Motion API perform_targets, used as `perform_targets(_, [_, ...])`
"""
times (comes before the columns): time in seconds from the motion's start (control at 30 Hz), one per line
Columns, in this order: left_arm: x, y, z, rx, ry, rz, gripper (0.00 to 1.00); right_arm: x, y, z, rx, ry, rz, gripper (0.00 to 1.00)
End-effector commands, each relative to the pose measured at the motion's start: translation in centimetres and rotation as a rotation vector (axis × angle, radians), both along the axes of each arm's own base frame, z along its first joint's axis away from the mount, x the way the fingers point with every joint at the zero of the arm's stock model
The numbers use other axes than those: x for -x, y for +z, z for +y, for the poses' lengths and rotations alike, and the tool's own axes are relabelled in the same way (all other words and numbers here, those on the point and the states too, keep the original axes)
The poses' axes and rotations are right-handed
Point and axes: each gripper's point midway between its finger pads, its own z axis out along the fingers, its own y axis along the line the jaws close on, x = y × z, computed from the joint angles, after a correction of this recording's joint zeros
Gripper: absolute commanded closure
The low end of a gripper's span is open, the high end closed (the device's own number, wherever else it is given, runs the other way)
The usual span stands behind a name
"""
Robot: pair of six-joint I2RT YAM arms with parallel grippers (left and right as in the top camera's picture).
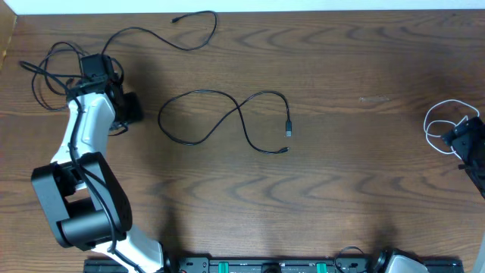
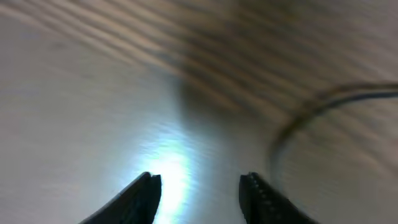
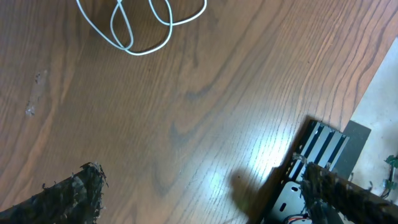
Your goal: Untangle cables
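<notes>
Black cables lie in three places: a long looped one [image 1: 220, 117] at mid-table with both plug ends at its right, another [image 1: 163, 36] curving along the far edge, and a bunch [image 1: 45, 72] at the far left. My left gripper [image 1: 130, 108] hovers beside that bunch. In the blurred left wrist view its fingertips [image 2: 149, 186] stand apart over bare wood with nothing between them, and a black cable [image 2: 311, 109] curves off to the right. A white cable [image 1: 443, 125] lies coiled at the far right, also in the right wrist view [image 3: 140, 28]. My right gripper [image 1: 466, 140] is wide open and empty [image 3: 205, 183].
The arms' base rail [image 1: 273, 265] runs along the near edge, and its metal bracket [image 3: 317, 162] shows close to my right finger. The table's far edge [image 1: 303, 9] borders a white wall. The left arm's own thick cable runs over its white links [image 1: 83, 129].
</notes>
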Motion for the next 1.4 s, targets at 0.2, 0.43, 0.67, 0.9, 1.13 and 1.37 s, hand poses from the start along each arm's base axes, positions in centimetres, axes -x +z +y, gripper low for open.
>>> perform_targets(0.2, [1.9,-2.6,-6.1,0.206,0.125,0.075,0.43,0.2,0.1,-0.2,0.007,-0.021,-0.003,0.01])
perform_targets(0.43, [3.1,-4.2,-7.7,0.179,0.203,0.129,0.43,0.2,0.1,-0.2,0.007,-0.022,-0.003,0.01])
perform_targets(0.67, [3.5,-5.9,-7.5,0.085,0.28,0.161,0.43,0.2,0.1,-0.2,0.007,-0.022,-0.003,0.01])
perform_targets(0.9, [3.7,-7.1,-7.5,0.074,0.285,0.188,0.43,0.2,0.1,-0.2,0.007,-0.022,-0.003,0.01])
perform_targets(1.13, [3.3,-7.5,-7.1,0.054,0.287,0.178,0.8,0.2,0.1,-0.2,0.007,-0.022,-0.003,0.01])
perform_targets(1.37, [3.0,-6.3,-2.9,-0.183,0.216,0.163,0.93,0.2,0.1,-0.2,0.007,-0.022,-0.003,0.01])
